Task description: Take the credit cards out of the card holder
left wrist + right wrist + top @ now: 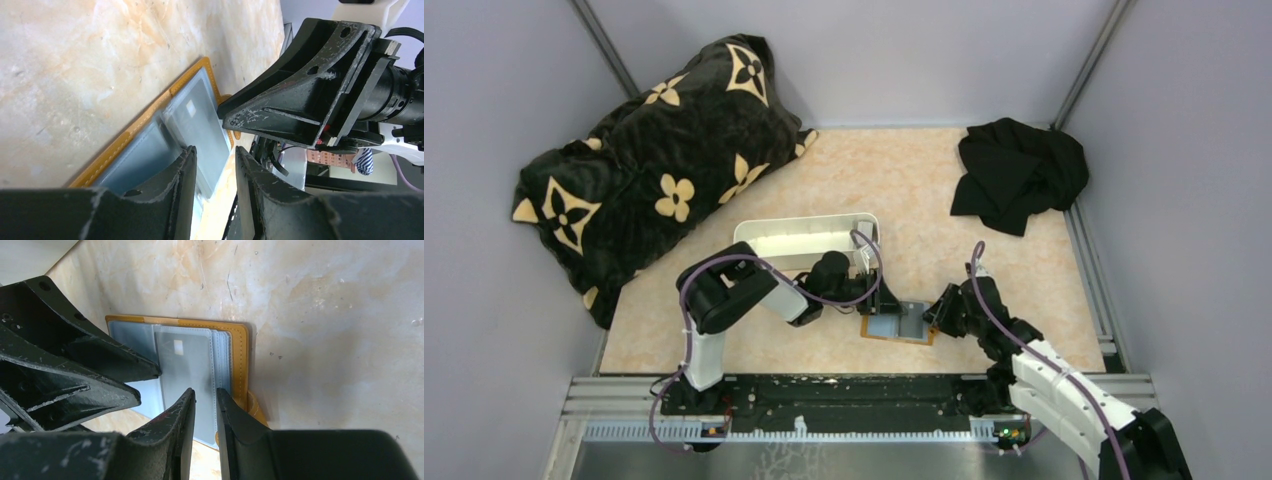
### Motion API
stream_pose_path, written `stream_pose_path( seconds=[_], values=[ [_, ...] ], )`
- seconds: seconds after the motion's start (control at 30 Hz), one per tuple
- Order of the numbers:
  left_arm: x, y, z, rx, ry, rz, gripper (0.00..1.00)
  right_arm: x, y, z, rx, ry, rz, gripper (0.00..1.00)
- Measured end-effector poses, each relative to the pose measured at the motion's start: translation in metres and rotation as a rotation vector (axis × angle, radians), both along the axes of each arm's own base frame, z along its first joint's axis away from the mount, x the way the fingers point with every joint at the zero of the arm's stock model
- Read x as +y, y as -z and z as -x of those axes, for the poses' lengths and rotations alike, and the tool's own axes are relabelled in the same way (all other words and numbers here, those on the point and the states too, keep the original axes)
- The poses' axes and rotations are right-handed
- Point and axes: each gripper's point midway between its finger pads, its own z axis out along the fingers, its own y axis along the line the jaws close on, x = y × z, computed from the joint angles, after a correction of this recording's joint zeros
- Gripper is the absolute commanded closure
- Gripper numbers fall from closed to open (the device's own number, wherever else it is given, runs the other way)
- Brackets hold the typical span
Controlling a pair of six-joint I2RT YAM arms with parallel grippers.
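1. Card holder (896, 327) lies open and flat on table (1034, 290), lower centre of top view, between the 2 grippers. Grey-blue panels face up, orange rim round them.
2. Credit card (182, 365), grey w/ small white square, sits in the sleeve at centre of right wrist view. It isn't out. No loose card shows on table, so by my read nothing is extracted yet. Other cards, if any, are hidden.
3. Right gripper (205, 392): fingers parted by a narrow gap, tips at card's right edge, nothing visibly pinched.
4. Left gripper (215, 155): fingers spread. In right wrist view, one tip looks pressed on holder's left panel.
5. Views: top view gives the layout, plus white tray (774, 232) just above left gripper, but card is small there. Only the wrist views show card and sleeve close up.
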Motion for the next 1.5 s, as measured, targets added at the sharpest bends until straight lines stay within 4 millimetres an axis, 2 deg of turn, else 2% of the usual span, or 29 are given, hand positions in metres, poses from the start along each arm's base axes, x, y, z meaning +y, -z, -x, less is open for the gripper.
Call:
stream_pose_path(
  seconds=[0.1, 0.13, 0.4, 0.8, 1.07, 1.13, 1.27, 1.5],
  values=[
    [0.004, 0.002, -0.001, 0.007, -0.016, -0.042, 0.45, 0.0, 0.0, 0.001, -0.001, 0.004, -0.006, 0.77],
    [0.007, 0.003, -0.001, 0.011, -0.024, -0.067, 0.45, -0.001, 0.001, 0.002, 0.0, 0.005, -0.006, 0.77],
    [0.03, 0.001, -0.001, 0.054, -0.084, -0.22, 0.44, 0.0, 0.003, 0.004, 0.01, 0.002, -0.013, 0.78],
    [0.034, -0.003, -0.001, 0.05, -0.056, -0.312, 0.45, 0.0, 0.004, 0.004, 0.013, 0.0, -0.009, 0.78],
    [0.036, -0.026, -0.007, -0.004, -0.043, -0.354, 0.45, -0.001, 0.003, 0.004, 0.012, -0.003, -0.002, 0.78],
    [0.04, -0.023, -0.003, 0.002, -0.041, -0.362, 0.45, -0.001, 0.002, 0.004, 0.011, -0.005, 0.003, 0.78],
    [0.058, -0.003, 0.011, 0.047, -0.034, -0.41, 0.45, -0.002, 0.001, 0.003, 0.009, -0.009, 0.015, 0.78],
    [0.068, -0.003, 0.018, 0.05, -0.03, -0.428, 0.45, 0.003, -0.006, 0.002, -0.002, -0.035, 0.034, 0.78]
  ],
)
